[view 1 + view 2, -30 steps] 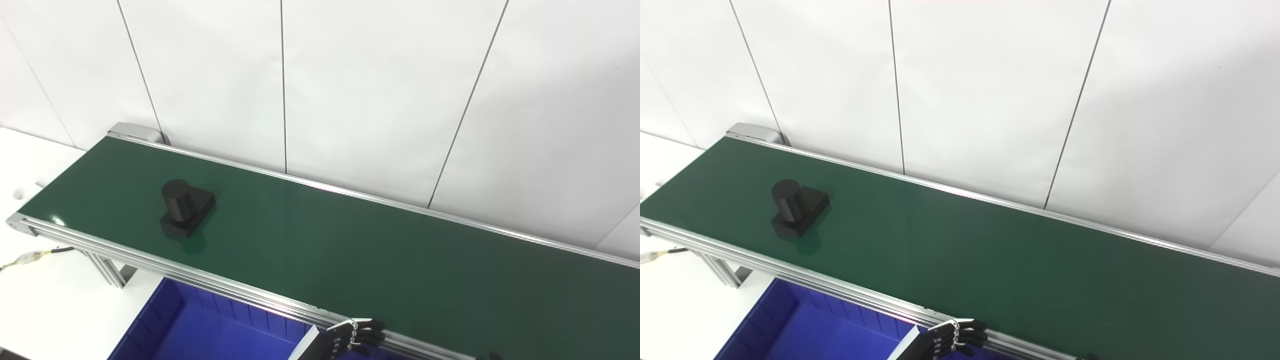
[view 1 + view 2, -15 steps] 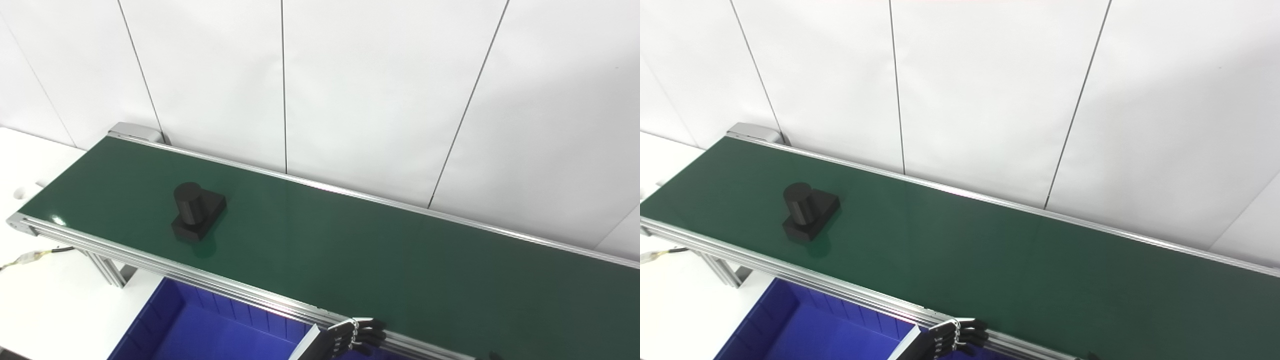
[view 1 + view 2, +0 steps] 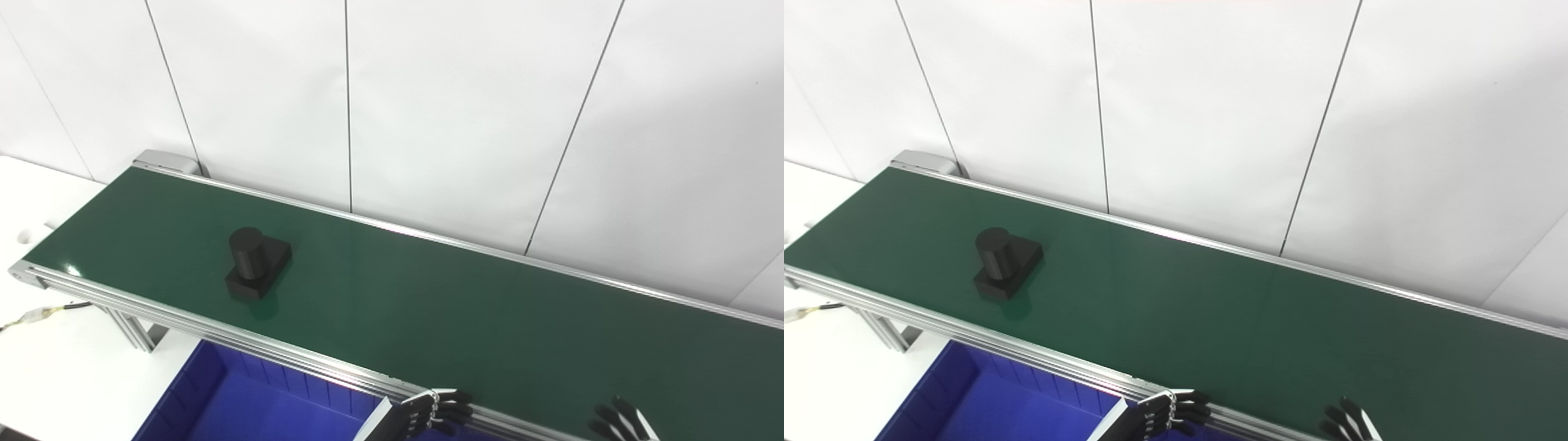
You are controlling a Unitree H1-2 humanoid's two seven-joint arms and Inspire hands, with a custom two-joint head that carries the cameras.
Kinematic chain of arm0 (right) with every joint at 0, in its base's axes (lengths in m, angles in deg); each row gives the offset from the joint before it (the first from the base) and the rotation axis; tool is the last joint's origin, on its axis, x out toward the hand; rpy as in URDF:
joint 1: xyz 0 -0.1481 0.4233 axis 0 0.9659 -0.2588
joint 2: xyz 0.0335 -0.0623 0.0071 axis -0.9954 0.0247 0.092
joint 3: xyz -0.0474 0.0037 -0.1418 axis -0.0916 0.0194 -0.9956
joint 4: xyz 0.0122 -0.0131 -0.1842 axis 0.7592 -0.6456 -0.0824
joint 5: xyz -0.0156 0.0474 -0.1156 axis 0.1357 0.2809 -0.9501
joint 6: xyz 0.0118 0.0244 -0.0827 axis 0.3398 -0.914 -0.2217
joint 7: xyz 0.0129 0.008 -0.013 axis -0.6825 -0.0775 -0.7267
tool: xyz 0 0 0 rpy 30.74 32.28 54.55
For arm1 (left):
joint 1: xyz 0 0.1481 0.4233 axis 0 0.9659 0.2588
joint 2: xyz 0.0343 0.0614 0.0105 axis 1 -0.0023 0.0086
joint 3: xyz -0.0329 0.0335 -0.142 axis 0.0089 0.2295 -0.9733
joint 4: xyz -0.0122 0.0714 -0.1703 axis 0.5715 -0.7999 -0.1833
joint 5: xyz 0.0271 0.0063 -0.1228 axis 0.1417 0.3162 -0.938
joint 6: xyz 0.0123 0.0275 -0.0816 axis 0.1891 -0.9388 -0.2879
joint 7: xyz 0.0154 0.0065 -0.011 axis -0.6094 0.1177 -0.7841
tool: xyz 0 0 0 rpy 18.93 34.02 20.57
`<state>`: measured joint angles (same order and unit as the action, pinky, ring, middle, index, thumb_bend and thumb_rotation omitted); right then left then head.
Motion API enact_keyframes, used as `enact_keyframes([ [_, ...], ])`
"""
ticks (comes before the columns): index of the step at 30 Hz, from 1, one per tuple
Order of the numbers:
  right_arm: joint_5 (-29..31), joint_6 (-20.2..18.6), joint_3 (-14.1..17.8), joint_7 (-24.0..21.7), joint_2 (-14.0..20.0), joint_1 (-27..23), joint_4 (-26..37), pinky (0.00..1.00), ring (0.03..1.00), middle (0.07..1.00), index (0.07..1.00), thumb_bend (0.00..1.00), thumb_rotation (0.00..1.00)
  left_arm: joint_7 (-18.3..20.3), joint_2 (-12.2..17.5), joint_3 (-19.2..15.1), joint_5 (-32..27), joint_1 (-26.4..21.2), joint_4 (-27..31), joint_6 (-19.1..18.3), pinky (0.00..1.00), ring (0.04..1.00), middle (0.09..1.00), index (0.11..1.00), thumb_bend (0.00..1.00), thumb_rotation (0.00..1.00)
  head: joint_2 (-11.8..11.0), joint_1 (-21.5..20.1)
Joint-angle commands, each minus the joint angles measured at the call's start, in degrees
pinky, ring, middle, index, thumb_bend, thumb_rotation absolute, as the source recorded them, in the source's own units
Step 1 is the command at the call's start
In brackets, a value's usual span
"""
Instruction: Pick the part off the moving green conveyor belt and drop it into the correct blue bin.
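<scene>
A black part point(image 3: 257, 270), a square base with an upright cylinder on it, rides on the green conveyor belt point(image 3: 429, 300) toward its left end. My left hand point(image 3: 429, 413) hangs at the belt's near rail by the bottom edge, fingers curled and holding nothing, far right of the part. Only the spread fingertips of my right hand point(image 3: 618, 421) show at the bottom right, apart and empty. The same part point(image 3: 1006, 271) and both hands appear in the right eye view.
A blue bin point(image 3: 245, 404) sits below the belt's near rail at the bottom left. A white table surface point(image 3: 55, 367) with a cable lies left of it. White wall panels stand behind the belt.
The black part has travelled rightward along the belt. My right hand's fingertips have risen into view at the bottom right. The left hand has stayed put.
</scene>
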<state>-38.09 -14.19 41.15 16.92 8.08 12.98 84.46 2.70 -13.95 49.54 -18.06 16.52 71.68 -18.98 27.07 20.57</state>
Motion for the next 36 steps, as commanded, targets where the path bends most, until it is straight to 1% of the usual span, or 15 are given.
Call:
enact_keyframes([
  [1, -0.48, -1.34, -0.02, -1.07, 0.22, -1.78, 3.14, 0.65, 0.784, 0.831, 0.844, 0.46, 0.87, -0.2, -0.18, 0.21, -0.39, -0.97, 0.6, 2.5, 0.69, 0.739, 0.762, 0.785, 0.86, 0.65, -0.03, -0.03],
  [5, -1.21, -4.12, -0.21, -2.45, 0.51, -3.8, 4.94, 0.64, 0.779, 0.827, 0.825, 0.51, 0.86, -0.3, -0.22, 0.27, -0.35, -1.2, 0.35, 2.53, 0.69, 0.74, 0.76, 0.783, 0.86, 0.65, -0.16, -0.01],
  [8, -1.3, -6.01, -0.36, -3.24, 0.42, -5.24, 5.76, 0.63, 0.776, 0.82, 0.814, 0.54, 0.83, -0.43, -0.22, 0.36, -0.31, -1.33, 0.27, 2.52, 0.68, 0.736, 0.76, 0.784, 0.85, 0.65, -0.16, 0.02],
  [10, -2.16, -7.13, -0.4, -3.6, 0.31, -6.48, 6.06, 0.63, 0.778, 0.82, 0.819, 0.55, 0.82, -0.47, -0.19, 0.41, -0.3, -1.4, 0.25, 2.55, 0.68, 0.735, 0.76, 0.785, 0.85, 0.65, -0.14, -0.07],
  [16, -3.34, -8.42, -0.6, -4.19, -0.08, -10.07, 5.37, 0.63, 0.796, 0.839, 0.839, 0.58, 0.83, -0.38, -0.02, 0.44, -0.39, -1.71, -0.12, 2.51, 0.68, 0.738, 0.763, 0.786, 0.85, 0.66, -0.16, -0.37],
  [20, -3.77, -9.37, -0.91, -4.35, -0.85, -14.37, 3.33, 0.61, 0.787, 0.84, 0.857, 0.6, 0.82, -0.44, 0.05, 0.39, -0.29, -2.05, -0.39, 2.48, 0.68, 0.737, 0.764, 0.787, 0.85, 0.66, -0.28, -0.62],
  [24, -4.46, -9.11, -1.21, -4.05, -1.51, -18.34, -0.52, 0.59, 0.775, 0.834, 0.868, 0.58, 0.78, -0.42, 0.05, 0.35, -0.33, -2.18, -0.56, 2.54, 0.68, 0.735, 0.763, 0.787, 0.86, 0.66, -0.49, -0.67],
  [27, -5.48, -9.32, -1.52, -3.51, -2.29, -20.04, -2.76, 0.59, 0.772, 0.835, 0.874, 0.59, 0.77, -0.57, 0.01, 0.34, -0.27, -2.2, -0.53, 2.48, 0.68, 0.733, 0.761, 0.787, 0.85, 0.66, -0.46, -0.57],
  [30, -6.12, -9.82, -1.72, -3.24, -3.08, -21.01, -3.88, 0.6, 0.78, 0.83, 0.871, 0.58, 0.75, -0.65, 0.12, 0.33, -0.29, -2.43, -0.82, 2.5, 0.68, 0.73, 0.76, 0.788, 0.85, 0.66, -0.58, -1.0],
  [32, -6.47, -10.06, -1.76, -3.33, -3.47, -21.88, -4.68, 0.61, 0.785, 0.83, 0.871, 0.6, 0.75, -0.67, 0.1, 0.28, -0.3, -2.57, -1.09, 2.5, 0.68, 0.731, 0.76, 0.789, 0.85, 0.66, -0.73, -1.15],
  [36, -7.21, -10.18, -2.17, -4.19, -3.19, -23.94, -6.17, 0.62, 0.787, 0.832, 0.876, 0.58, 0.73, -0.65, 0.08, 0.2, -0.28, -2.81, -1.43, 2.53, 0.68, 0.733, 0.762, 0.787, 0.85, 0.66, -0.9, -1.47],
])
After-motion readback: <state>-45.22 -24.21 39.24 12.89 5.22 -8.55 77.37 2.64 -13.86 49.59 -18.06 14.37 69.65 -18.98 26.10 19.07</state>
